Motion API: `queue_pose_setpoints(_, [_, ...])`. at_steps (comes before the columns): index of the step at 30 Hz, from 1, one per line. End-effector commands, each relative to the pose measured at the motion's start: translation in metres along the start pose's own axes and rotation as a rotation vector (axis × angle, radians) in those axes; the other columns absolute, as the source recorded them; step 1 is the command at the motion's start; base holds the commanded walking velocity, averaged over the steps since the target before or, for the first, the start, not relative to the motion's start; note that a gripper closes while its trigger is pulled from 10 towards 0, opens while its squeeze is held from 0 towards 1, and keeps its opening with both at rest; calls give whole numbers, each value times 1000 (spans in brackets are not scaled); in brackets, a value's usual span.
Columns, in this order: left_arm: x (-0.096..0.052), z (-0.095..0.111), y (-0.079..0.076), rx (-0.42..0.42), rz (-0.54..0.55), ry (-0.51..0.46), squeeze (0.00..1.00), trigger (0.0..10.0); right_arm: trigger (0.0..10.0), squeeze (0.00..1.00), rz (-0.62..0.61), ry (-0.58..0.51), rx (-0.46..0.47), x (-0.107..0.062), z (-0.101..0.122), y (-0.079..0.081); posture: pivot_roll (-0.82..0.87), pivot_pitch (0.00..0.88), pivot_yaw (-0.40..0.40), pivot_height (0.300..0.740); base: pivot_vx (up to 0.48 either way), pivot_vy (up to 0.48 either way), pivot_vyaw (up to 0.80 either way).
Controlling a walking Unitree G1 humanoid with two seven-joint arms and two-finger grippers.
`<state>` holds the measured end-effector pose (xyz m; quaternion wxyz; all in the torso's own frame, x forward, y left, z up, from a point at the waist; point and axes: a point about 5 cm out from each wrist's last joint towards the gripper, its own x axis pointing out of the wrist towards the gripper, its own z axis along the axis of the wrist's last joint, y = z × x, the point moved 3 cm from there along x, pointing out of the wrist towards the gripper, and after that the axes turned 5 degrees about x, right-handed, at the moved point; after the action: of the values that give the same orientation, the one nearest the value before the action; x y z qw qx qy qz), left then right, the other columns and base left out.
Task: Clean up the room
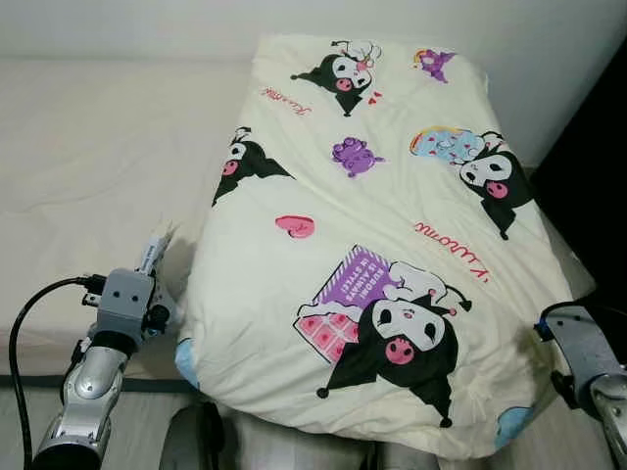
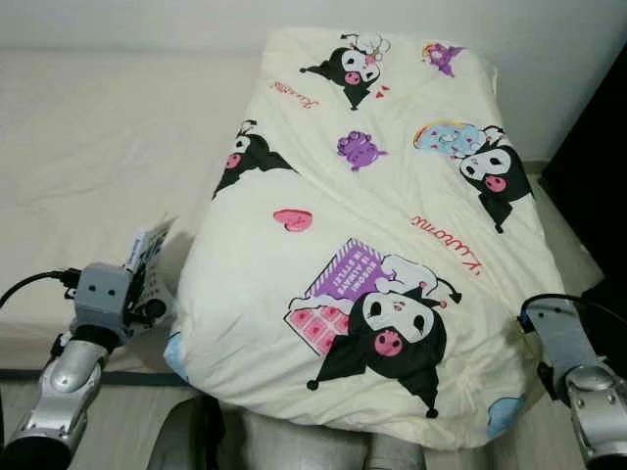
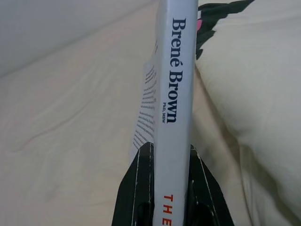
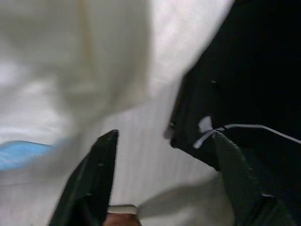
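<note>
A thin white book [image 3: 174, 94] with "Brené Brown" on its spine stands on edge between the fingers of my left gripper [image 3: 170, 151], which is shut on it. From the head camera the book [image 2: 149, 257] sticks up above my left wrist, over the front left part of the bed, just beside the edge of the quilt. A cream quilt [image 1: 392, 215] printed with black cartoon figures covers the right half of the bed. My right gripper [image 4: 164, 135] is open with nothing in it, low at the quilt's front right corner.
The bare cream mattress sheet [image 1: 98, 147] takes up the bed's left half. Dark furniture [image 1: 598, 147] stands close on the right, with a black object and a white cable [image 4: 244, 128] near my right gripper. A pale wall runs behind the bed.
</note>
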<state>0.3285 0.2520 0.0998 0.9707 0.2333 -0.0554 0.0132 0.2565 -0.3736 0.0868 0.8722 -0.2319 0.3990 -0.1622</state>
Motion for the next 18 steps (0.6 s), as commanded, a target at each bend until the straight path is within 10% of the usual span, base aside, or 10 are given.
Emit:
queue_pose_setpoints(1, [-7,-15,-7,12,-37,65,0,10000,10000,1000,-37,-18,0,-4,4,-11,-127,246,-11,561,0,0,0])
queue_pose_setpoints(4, [-7,-15,-7,12,-35,66,0,10000,10000,725,-14,-239,100,-10,47,-10,-132,240,-11,561,0,0,0])
queue_pose_setpoints(5, [-5,-14,-5,16,-24,64,0,10000,10000,0,42,-403,177,-21,78,-3,-134,236,-12,561,0,0,0])
queue_pose_setpoints(9, [2,-11,8,31,42,67,0,10000,10000,0,204,-646,321,-43,126,21,-130,222,-24,561,0,0,0])
queue_pose_setpoints(15, [10,-4,32,71,158,72,0,10000,10000,0,304,-698,327,-50,138,48,-118,212,-33,561,0,0,0])
queue_pose_setpoints(18, [15,10,63,130,299,58,0,10000,10000,0,453,-751,290,-60,149,90,-102,201,-42,561,0,0,800])
